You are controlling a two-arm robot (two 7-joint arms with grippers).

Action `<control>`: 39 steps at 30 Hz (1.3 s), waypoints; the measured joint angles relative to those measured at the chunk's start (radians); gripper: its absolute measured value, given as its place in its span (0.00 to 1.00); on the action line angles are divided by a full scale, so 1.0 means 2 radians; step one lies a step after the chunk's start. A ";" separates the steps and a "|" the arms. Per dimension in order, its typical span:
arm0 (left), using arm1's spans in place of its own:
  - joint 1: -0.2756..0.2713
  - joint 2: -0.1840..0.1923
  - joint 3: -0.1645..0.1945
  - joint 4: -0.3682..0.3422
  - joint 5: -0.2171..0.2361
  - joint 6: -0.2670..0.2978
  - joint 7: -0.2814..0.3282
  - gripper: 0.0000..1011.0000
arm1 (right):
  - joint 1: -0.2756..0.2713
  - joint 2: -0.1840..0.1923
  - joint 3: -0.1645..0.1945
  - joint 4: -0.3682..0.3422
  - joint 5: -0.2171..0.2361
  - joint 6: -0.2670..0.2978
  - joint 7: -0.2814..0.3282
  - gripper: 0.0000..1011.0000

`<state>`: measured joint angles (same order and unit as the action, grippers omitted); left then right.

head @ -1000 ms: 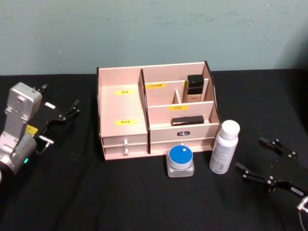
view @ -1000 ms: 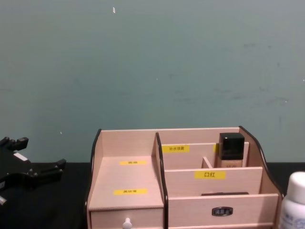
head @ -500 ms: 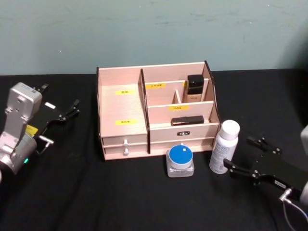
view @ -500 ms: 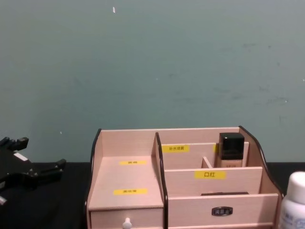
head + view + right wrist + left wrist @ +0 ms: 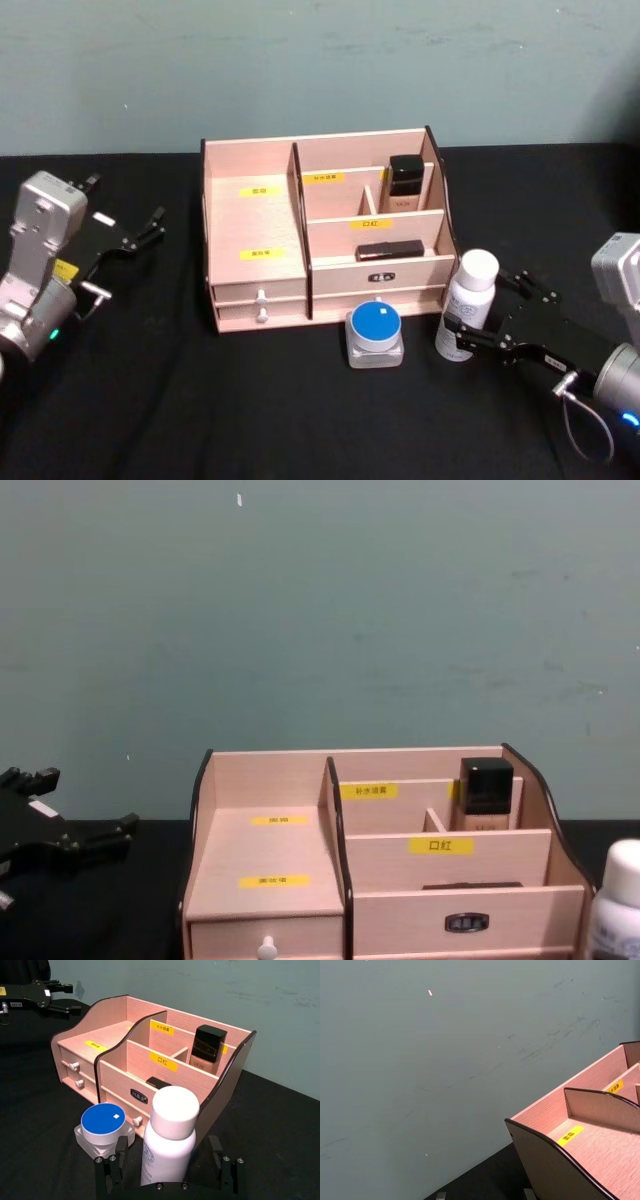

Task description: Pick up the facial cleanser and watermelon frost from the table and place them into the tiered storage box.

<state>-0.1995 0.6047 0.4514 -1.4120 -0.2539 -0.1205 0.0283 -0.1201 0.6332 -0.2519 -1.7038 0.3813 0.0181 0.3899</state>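
Note:
The facial cleanser (image 5: 467,305), a white bottle with a white cap, stands upright on the black table at the front right corner of the tiered storage box (image 5: 255,215). My right gripper (image 5: 480,303) is open, with one finger on each side of the bottle (image 5: 170,1130) and no grip closed. The watermelon frost (image 5: 375,335), a clear jar with a blue lid, sits in front of the box's drawers, left of the bottle. My left gripper (image 5: 125,207) hangs open to the left of the box, holding nothing.
The box (image 5: 90,1035) holds a black-capped bottle (image 5: 405,185) in its back right compartment and a flat black item (image 5: 389,250) in a lower tier. Its wide left compartment (image 5: 265,860) is bare. A teal wall stands behind the table.
My right gripper has moved left across the table and now straddles the white bottle. The left arm, the jar and the box have not moved.

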 joint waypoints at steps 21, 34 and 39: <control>0.000 0.000 0.000 0.000 0.000 0.000 0.000 0.99 | 0.024 -0.033 0.000 0.024 -0.026 0.004 0.007 0.99; 0.000 0.000 0.000 0.000 0.000 0.000 0.000 0.99 | 0.023 -0.032 0.000 0.023 -0.025 0.003 0.007 0.88; 0.000 0.000 0.000 0.000 0.000 0.000 0.000 0.99 | 0.023 -0.032 0.000 0.022 -0.024 0.003 0.006 0.74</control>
<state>-0.1995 0.6047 0.4514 -1.4120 -0.2539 -0.1205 0.0283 -0.0749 0.5701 -0.2526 -1.6589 0.3333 0.0246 0.4027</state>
